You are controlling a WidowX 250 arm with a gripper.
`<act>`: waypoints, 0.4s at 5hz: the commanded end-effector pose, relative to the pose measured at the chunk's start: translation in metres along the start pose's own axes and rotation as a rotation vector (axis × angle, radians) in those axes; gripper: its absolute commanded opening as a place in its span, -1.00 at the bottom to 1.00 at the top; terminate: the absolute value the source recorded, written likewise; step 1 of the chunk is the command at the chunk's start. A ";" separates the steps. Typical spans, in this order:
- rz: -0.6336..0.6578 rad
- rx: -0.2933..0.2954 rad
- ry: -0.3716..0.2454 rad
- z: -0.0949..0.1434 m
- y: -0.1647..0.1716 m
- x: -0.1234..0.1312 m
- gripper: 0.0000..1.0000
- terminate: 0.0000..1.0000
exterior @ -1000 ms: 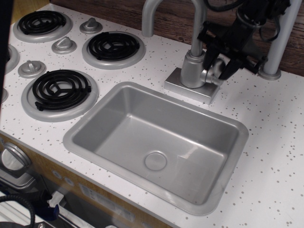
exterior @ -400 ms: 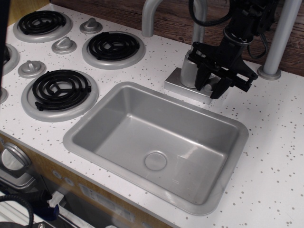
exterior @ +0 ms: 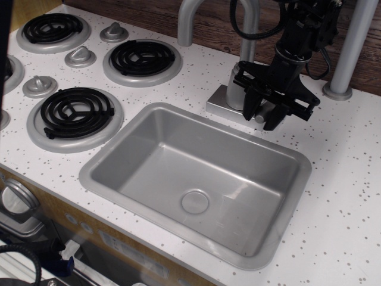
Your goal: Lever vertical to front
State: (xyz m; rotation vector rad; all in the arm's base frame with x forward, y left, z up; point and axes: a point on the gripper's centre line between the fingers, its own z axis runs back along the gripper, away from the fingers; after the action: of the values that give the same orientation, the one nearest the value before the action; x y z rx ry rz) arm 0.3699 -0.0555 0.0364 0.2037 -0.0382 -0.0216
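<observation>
Claw (exterior: 262,115): black, two-fingered, hanging from the arm that enters at the top right; fingers point down and toward the sink, set a moderate gap apart, one on either side of the lever.
Claw state: fingers bracket the lever closely; whether they press on it or merely flank it cannot be told from this view.
Lever (exterior: 261,111): small silver-grey paddle on the right side of the faucet body, mostly hidden between the dark fingers; only a pale rounded end shows low between them, pointing toward the front.
Faucet (exterior: 239,88): silver column on an oblong base plate at the back rim of the sink; its curved spout rises out of the top of the view.
Sink (exterior: 277,235): grey rectangular basin sunk in the worktop, round drain near the middle of its floor.
Worktop (exterior: 339,179): white with dark speckles.
Burners (exterior: 75,112): black coils in silver rings, at the left.
Stove knobs (exterior: 80,56): silver, set between the burners.
Post (exterior: 351,47): grey upright tube at the right rear, standing on a round foot.
</observation>
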 end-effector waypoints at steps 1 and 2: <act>0.044 0.043 -0.030 0.029 0.006 -0.006 1.00 -1.00; 0.063 0.067 -0.030 0.039 0.013 -0.018 1.00 -1.00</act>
State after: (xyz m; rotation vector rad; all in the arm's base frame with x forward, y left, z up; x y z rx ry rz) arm 0.3416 -0.0466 0.0555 0.2944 -0.0103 0.0413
